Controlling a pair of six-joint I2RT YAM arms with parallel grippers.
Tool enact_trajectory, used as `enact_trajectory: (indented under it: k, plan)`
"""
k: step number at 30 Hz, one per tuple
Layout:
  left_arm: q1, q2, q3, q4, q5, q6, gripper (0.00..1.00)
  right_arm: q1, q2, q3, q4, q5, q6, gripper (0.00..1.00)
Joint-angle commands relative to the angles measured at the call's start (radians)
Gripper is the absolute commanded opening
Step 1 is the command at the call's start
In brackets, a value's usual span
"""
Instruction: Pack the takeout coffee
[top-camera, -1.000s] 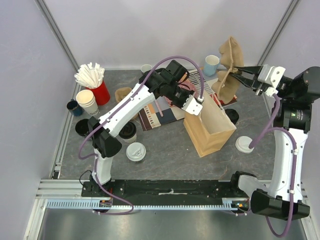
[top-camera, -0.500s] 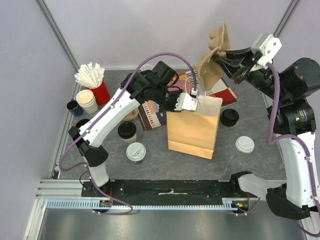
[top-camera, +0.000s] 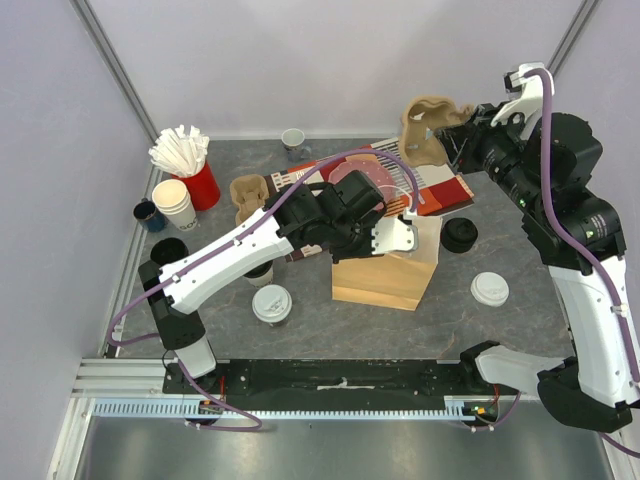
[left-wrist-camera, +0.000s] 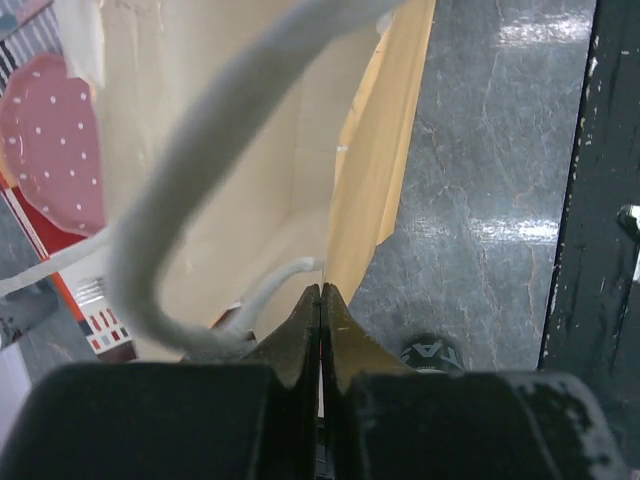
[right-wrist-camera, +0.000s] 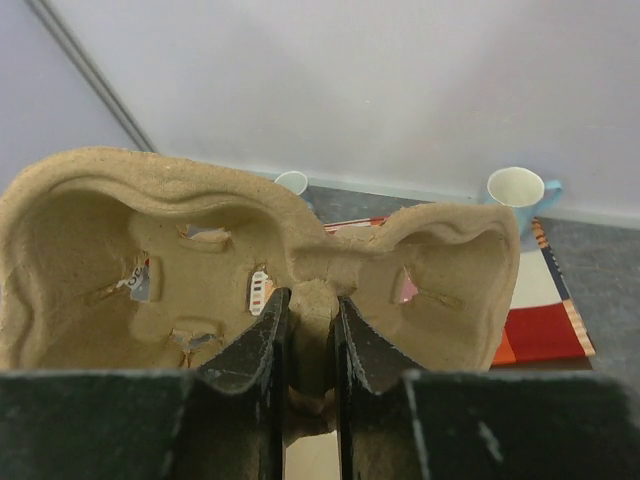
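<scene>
Takeout coffee cup with white lid (top-camera: 271, 303) stands upright on the table (top-camera: 330, 320), long axis vertical, lid facing up. It is below and to the near-left of the left gripper (top-camera: 408, 222), well apart from it. The cup with black lid (top-camera: 258, 273) is just behind it, also upright and half hidden under the left arm. Any print on either lid is too small to read.

Left gripper: jaws pressed together, pinching the top rim of the brown paper bag (top-camera: 385, 275) by its white handle (left-wrist-camera: 200, 160). The bag's mouth hangs open below the fingers.

Right gripper (right-wrist-camera: 305, 300): raised far to the right of both cups, nipping the centre ridge of a pulp cup carrier (right-wrist-camera: 150, 230), pockets facing its wrist camera.

A striped placemat lies beside and behind the bag.
</scene>
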Motion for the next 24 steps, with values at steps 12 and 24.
enact_trajectory:
  k: [12,24]
  plan:
    - [-0.041,0.023,0.148,-0.085,0.086,-0.222,0.61,0.007,0.045,0.078,-0.128,0.162,0.028,0.00]
    - [-0.006,-0.040,0.334,-0.081,-0.009,-0.186,0.80,0.007,0.074,0.167,-0.253,0.063,0.057,0.00]
